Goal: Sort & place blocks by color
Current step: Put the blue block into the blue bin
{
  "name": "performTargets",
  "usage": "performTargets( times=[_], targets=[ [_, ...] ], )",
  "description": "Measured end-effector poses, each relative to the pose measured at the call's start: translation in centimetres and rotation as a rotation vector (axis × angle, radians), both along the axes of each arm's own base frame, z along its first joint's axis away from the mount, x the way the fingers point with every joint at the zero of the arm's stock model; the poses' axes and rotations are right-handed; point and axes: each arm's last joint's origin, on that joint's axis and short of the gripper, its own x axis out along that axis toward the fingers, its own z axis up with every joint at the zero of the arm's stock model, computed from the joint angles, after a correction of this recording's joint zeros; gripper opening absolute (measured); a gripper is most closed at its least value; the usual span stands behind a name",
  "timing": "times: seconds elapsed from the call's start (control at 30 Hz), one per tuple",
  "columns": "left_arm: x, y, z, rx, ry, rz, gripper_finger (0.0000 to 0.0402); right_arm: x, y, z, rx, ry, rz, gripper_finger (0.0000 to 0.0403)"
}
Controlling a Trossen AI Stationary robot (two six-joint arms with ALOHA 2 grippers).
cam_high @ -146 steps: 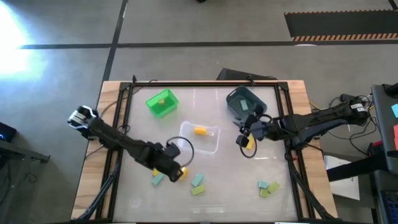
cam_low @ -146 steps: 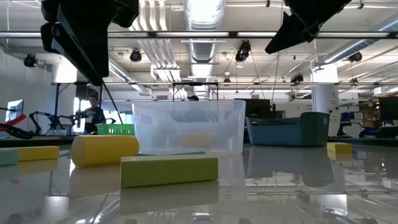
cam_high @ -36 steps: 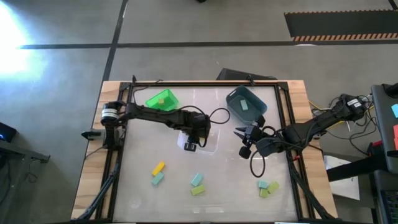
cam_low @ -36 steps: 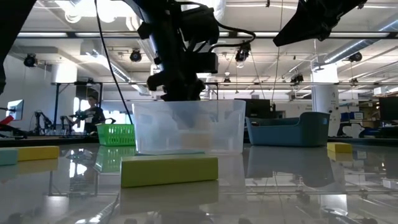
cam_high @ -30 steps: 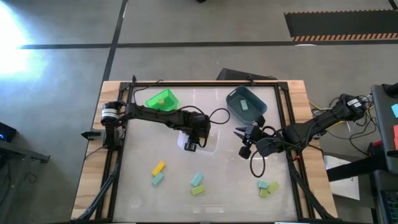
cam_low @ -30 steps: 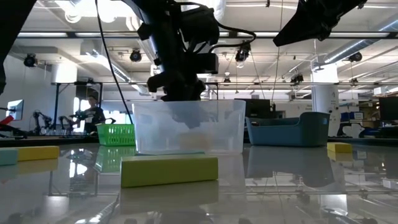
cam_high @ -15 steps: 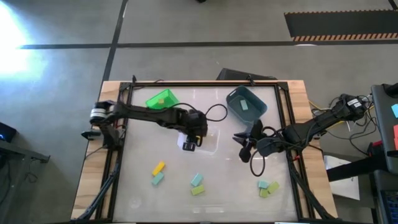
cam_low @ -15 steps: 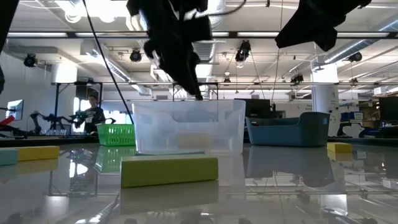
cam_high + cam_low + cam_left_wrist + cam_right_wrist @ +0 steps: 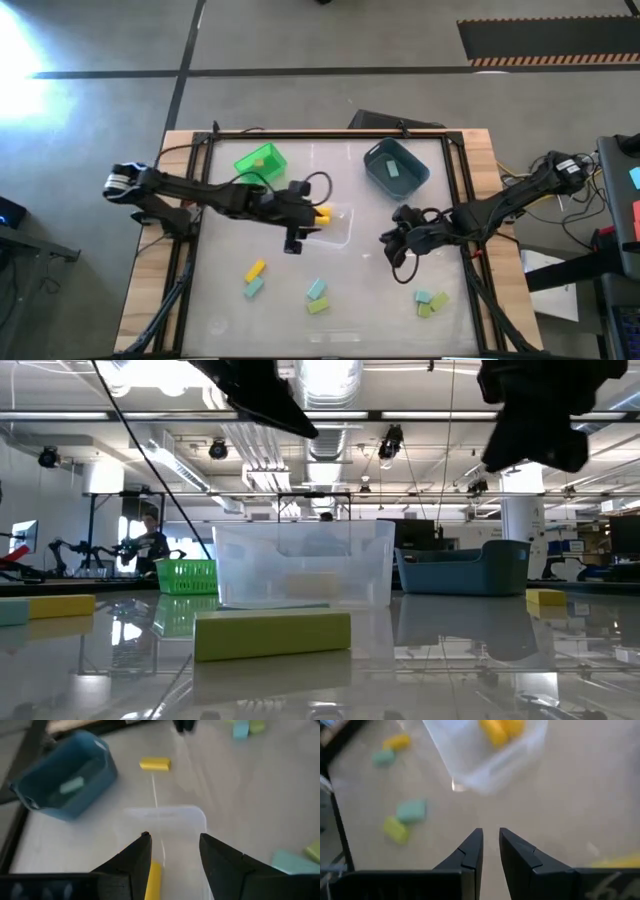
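From the high view we see our left gripper (image 9: pixel 293 237) at the near-left edge of the clear bin (image 9: pixel 336 232), which holds two yellow blocks (image 9: pixel 322 213). Our right gripper (image 9: pixel 392 243) sits right of the clear bin, over bare table. The blue bin (image 9: pixel 396 166) holds one teal block (image 9: pixel 393 170), and the green bin (image 9: pixel 260 165) holds a light green one. Loose blocks remain near the front: a yellow block (image 9: pixel 254 270) with a teal one just beside it, a teal and green pair (image 9: pixel 318 296) at centre, and a cluster (image 9: pixel 431 302) at the right.

In the low view both arms hang above; a green block (image 9: pixel 272 634) lies nearest the camera, in front of the clear bin (image 9: pixel 303 563).

In the left wrist view our fingers (image 9: pixel 134 861) stand moderately apart with nothing between them, over the clear bin (image 9: pixel 165 815); a yellow block (image 9: pixel 155 764) lies on the table beyond it.

In the right wrist view our fingers (image 9: pixel 470 853) are nearly together and empty; whether a yellow shape at the edge of that view is that same block, we cannot tell.

We judge the next step to be a fresh pick. To do it well, we should open the right jaws before descending, square them across the block's short side, and come straight down.
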Motion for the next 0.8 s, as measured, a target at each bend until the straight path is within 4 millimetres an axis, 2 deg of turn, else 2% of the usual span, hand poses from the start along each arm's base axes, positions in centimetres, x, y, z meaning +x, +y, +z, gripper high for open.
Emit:
performTargets(
  times=[0.2, 0.33, 0.43, 0.5, 0.67, 0.8],
  targets=[
    [-2.3, 0.1, 0.2, -0.014, -0.113, 0.030, 0.0150, 0.2, 1.0, -2.1, 0.277, 0.241, 0.024, 0.0052],
    [-3.2, 0.3, 0.7, -0.006, -0.162, 0.053, 0.0150, -0.4, 2.1, -3.7, 0.421, 0.535, -0.028, 0.0052],
    [-3.7, 0.4, 1.0, -0.002, -0.194, 0.067, 0.0150, -1.2, 3.0, -4.5, 0.443, 0.765, -0.101, 0.0052],
    [-3.9, 0.4, 0.9, -0.002, -0.190, 0.067, 0.0150, -1.5, 3.9, -4.8, 0.439, 0.852, -0.120, 0.0052],
    [-4.2, 0.4, 1.0, -0.003, -0.195, 0.067, 0.0150, -1.6, 6.1, -5.1, 0.411, 0.906, -0.120, 0.0057],
    [-4.2, 0.4, 1.0, -0.002, -0.193, 0.067, 0.0150, -2.1, 7.4, -5.5, 0.419, 0.917, -0.166, 0.0083]
  ],
)
